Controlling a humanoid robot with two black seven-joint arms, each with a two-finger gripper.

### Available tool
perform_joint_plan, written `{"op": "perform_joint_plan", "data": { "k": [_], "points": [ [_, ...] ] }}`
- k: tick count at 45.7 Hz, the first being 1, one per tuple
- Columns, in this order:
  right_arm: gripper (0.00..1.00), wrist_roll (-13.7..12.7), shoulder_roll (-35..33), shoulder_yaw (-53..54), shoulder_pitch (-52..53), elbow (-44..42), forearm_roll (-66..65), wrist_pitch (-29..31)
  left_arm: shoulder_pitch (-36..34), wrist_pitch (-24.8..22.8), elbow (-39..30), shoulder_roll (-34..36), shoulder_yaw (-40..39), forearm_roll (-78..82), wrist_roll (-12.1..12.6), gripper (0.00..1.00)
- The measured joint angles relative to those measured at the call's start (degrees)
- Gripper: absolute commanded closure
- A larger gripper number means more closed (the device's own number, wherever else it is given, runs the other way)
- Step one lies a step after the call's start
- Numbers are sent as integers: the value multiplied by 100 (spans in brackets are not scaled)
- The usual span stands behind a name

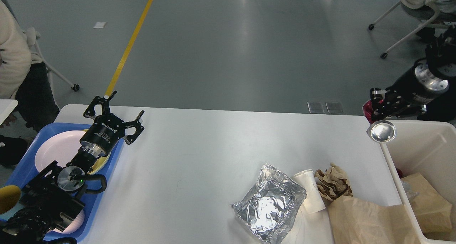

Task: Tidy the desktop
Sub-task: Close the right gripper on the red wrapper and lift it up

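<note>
The white desktop fills the middle of the head view. My left gripper is open and empty, held above the desktop's far left corner beside the blue tray. My right gripper is shut on a red drinks can, whose silver end faces me. It holds the can high, over the desktop's far right corner at the rim of the white bin. On the desktop's near right lie a crumpled foil bag, a white paper cup, a crumpled brown paper ball and a brown paper bag.
The blue tray holds a pink plate, a yellow dish and a yellow cup. The white bin holds brown paper. People and wheeled chairs stand off to the left and the far right.
</note>
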Motion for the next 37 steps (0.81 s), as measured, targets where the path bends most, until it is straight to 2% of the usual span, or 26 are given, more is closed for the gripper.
{"op": "perform_joint_plan", "data": {
  "k": [12, 23, 37],
  "points": [
    [100, 3, 193, -440, 1032, -27, -36, 34, 0, 0, 0, -1, 0, 0, 0, 3],
    [100, -30, 151, -520, 1205, -109, -258, 34, 0, 0, 0, -1, 0, 0, 0, 3],
    [100, -36, -630, -694, 776, -556, -423, 34, 0, 0, 0, 0, 0, 0, 0, 3]
  ]
}}
